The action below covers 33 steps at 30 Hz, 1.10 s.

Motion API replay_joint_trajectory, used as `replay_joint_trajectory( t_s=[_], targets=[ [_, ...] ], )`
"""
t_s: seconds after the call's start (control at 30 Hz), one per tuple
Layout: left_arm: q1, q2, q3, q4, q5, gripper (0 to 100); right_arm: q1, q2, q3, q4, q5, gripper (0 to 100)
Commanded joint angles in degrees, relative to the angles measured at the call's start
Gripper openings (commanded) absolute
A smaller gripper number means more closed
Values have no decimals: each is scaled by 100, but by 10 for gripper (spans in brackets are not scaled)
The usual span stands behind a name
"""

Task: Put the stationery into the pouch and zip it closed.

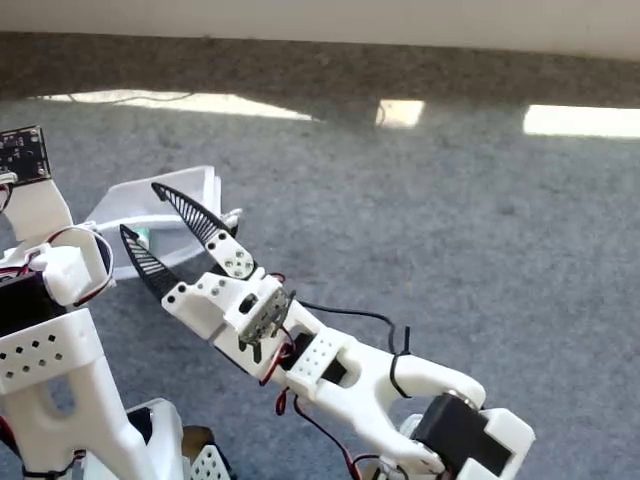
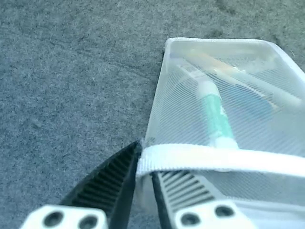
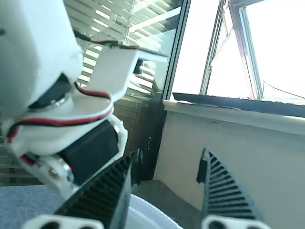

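Note:
A white mesh pouch (image 1: 160, 212) lies on the grey carpet at the left of the high view. In the left wrist view the pouch (image 2: 248, 90) holds several pens, among them a green-and-white one (image 2: 217, 119) and a pale orange one (image 2: 214, 62). My left gripper (image 2: 145, 161) is shut on the pouch's white edge band (image 2: 214, 158) at its corner. My right gripper (image 1: 139, 208) hangs open just above the pouch, its black fingers (image 1: 190, 215) spread over the opening. In its own view the right gripper (image 3: 169, 157) has nothing between its fingers.
The left arm's white body (image 1: 45, 330) stands at the near left, close beside the right arm (image 1: 340, 365), which stretches in from the near right. Grey carpet (image 1: 450, 230) spreads to the right and back. A wall edge (image 1: 320, 60) runs along the far side.

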<state>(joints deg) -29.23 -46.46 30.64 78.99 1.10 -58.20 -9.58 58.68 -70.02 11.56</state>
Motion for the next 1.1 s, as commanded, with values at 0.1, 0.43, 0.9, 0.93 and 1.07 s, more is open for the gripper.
replay_joint_trajectory(
  t_s=[0.1, 0.43, 0.9, 0.93, 1.07],
  targets=[
    [92, 31, -22, -9, 18, 5, -40, -1297, 611, 391, 26, 176],
    [84, 40, -13, -26, 18, 5, 778, -3099, 769, 3011, -862, 176],
    [84, 57, 13, -26, 18, 5, 813, -6105, 2308, 6044, -1029, 176],
    [84, 57, 48, -35, 18, 5, 813, -6299, 2431, 6158, -1029, 176],
    [84, 48, 136, -141, 18, 5, 822, -6633, 2642, 6765, -1037, 176]
  ],
)
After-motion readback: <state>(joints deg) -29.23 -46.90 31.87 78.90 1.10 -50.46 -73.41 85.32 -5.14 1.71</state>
